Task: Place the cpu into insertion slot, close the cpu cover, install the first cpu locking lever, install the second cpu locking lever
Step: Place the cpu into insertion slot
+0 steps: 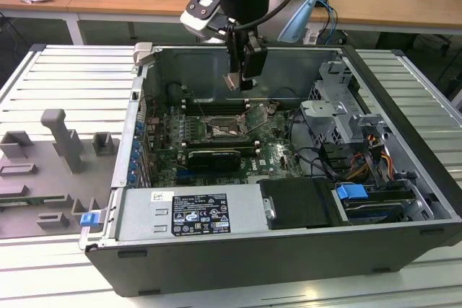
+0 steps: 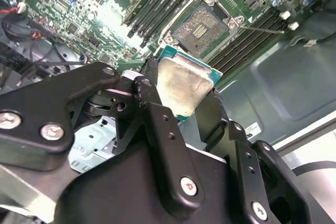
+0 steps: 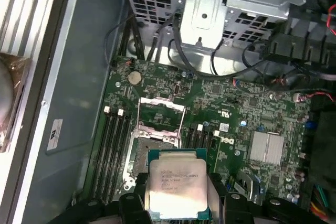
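My gripper [image 2: 182, 86] is shut on the cpu [image 2: 185, 83], a flat square chip with a dull silver top, gripped by its two opposite edges. In the exterior view the gripper [image 1: 240, 83] hangs inside the open computer case, well above the motherboard. The insertion slot [image 1: 225, 130] lies below it, dark and uncovered with a silver rim [image 2: 200, 29]. In the first wrist view the cpu [image 3: 176, 190] sits partly in front of the slot [image 3: 149, 148]. The cpu cover [image 3: 157, 101] stands swung open at the slot's right side in the exterior view. A thin locking lever [image 2: 262, 28] sticks out beside the slot.
Long black memory slots [image 3: 113, 145] flank the socket. A metal drive cage [image 1: 339, 110] and loose cables [image 1: 317, 156] fill the case at the exterior view's right. A power supply [image 1: 191, 214] lies along the front. Grey fixtures [image 1: 61, 142] stand on the table at the exterior view's left.
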You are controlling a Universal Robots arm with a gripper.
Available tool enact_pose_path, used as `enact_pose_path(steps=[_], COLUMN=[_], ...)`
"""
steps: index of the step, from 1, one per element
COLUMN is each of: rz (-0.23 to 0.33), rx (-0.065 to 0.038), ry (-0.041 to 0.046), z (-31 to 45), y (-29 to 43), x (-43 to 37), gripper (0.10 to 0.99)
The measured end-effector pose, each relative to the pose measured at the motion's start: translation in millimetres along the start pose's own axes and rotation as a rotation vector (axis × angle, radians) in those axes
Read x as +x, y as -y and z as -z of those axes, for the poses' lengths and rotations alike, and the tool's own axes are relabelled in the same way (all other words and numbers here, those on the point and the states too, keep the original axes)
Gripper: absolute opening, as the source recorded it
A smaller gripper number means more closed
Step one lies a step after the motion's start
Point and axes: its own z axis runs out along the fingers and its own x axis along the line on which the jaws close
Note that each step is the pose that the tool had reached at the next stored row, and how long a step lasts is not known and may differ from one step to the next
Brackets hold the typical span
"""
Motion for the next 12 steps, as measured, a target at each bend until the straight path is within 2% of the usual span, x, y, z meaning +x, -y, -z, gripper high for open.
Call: enact_pose_path(steps=[1,6,12], rz=[-0.037,-0.055,-0.12], rx=[-0.001,-0.001,-0.002], ry=[0.0033,0.0049,0.0106], z=[-1.1,-4.2,-5.4], y=[0.1,0.4,0.5], x=[0.1,0.2,0.5], gripper=[0.529,0.529,0.529])
